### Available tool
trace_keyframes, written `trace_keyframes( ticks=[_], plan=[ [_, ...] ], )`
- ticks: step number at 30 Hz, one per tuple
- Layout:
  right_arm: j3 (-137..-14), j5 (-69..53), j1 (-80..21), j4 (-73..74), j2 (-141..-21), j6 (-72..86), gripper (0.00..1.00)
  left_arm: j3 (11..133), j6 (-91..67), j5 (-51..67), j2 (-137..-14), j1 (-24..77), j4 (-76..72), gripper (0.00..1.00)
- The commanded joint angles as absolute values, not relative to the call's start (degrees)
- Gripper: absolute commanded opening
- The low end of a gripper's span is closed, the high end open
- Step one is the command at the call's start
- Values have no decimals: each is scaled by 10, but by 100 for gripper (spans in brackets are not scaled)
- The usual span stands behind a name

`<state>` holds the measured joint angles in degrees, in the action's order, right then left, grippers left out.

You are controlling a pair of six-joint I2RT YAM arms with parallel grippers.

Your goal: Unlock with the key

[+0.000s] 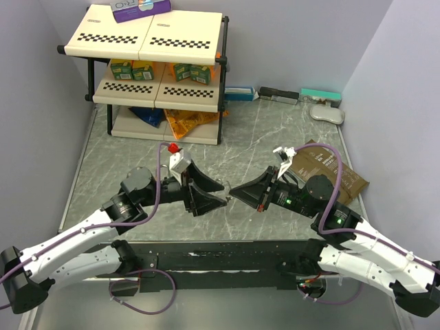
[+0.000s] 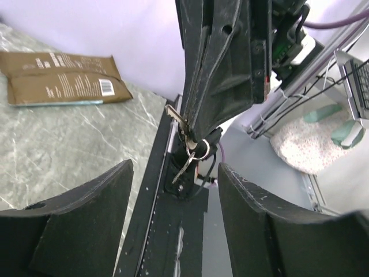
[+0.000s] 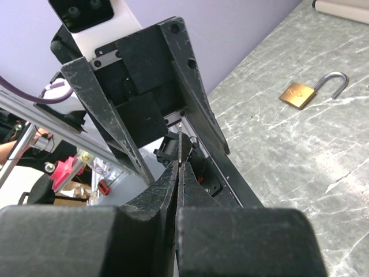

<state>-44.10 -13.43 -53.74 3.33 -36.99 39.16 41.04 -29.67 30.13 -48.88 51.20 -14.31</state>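
Between the tips of the closed right pincer (image 3: 177, 168) the key (image 2: 176, 117) is clamped in mid-air, with the left pincer (image 2: 176, 172) held open just before it. Beyond the left pincer, a brass padlock (image 3: 298, 94) is seen on the tabletop (image 3: 277, 156) with its shackle open, so unlocking is judged done.

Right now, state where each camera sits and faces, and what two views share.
Top external: above, behind, looking down at the table; left arm and right arm show, left hand facing right hand.
Left wrist: on the left arm, facing the right hand and the key; own open fingers below.
Right wrist: on the right arm, facing the left hand; own shut fingers pinch the key.
Wrist views share the key.
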Motion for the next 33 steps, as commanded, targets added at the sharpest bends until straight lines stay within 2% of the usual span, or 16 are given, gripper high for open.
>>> trace_keyframes(
  ticks=[1, 5, 15, 18, 22, 27, 33],
  plan=[
    [-439, -130, -538, -12, -348, 401, 0, 413, -310, 293, -476, 515, -194, 65],
    [-439, -127, -537, -13, -343, 403, 0, 401, -325, 342, -504, 515, -224, 65],
    [-439, -119, -539, -9, -338, 405, 0, 414, -318, 364, -544, 541, -250, 64],
    [-441, -113, -538, -4, -339, 404, 0, 411, -320, 364, -548, 544, -264, 58],
    [-444, -101, -538, -3, -344, 401, 0, 404, -323, 362, -550, 546, -269, 41],
    [-439, -91, -538, 12, -345, 401, 0, 398, -321, 352, -546, 546, -270, 41],
    [-439, -85, -537, 11, -348, 399, 0, 403, -317, 350, -557, 547, -266, 34]
  ],
)
